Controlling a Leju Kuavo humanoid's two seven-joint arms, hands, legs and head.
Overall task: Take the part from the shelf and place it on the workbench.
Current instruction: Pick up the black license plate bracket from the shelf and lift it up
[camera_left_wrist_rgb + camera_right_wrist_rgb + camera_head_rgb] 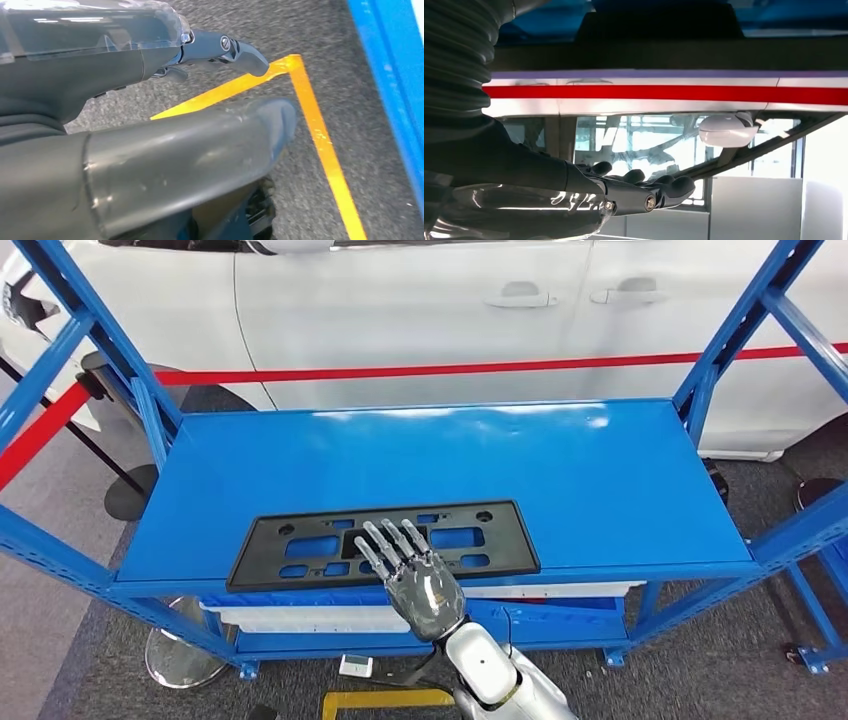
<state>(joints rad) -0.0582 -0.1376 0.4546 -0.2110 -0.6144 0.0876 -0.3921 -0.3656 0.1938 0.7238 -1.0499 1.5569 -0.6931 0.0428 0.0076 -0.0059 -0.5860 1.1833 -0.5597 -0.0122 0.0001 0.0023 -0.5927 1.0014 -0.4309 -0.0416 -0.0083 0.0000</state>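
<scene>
1. The black plastic part [385, 542], a long flat panel with rectangular cut-outs, lies flat on the blue shelf [560, 475], close to its front edge and left of centre
2. The right hand [412, 578] reaches up from below over the shelf's front edge; its fingers [392, 543] are straight and spread apart, lying over the middle of the part, and they grip nothing
3. Whether those fingers touch the part or hover just above it cannot be told
4. In the left wrist view the left hand [165, 125] hangs above grey carpet [345, 55] marked with yellow tape [320, 135]; its thumb and fingers are apart and it holds nothing
5. Behind the shelf stands a white car [420, 310], with a red barrier strap [450, 370] stretched in front of it
</scene>
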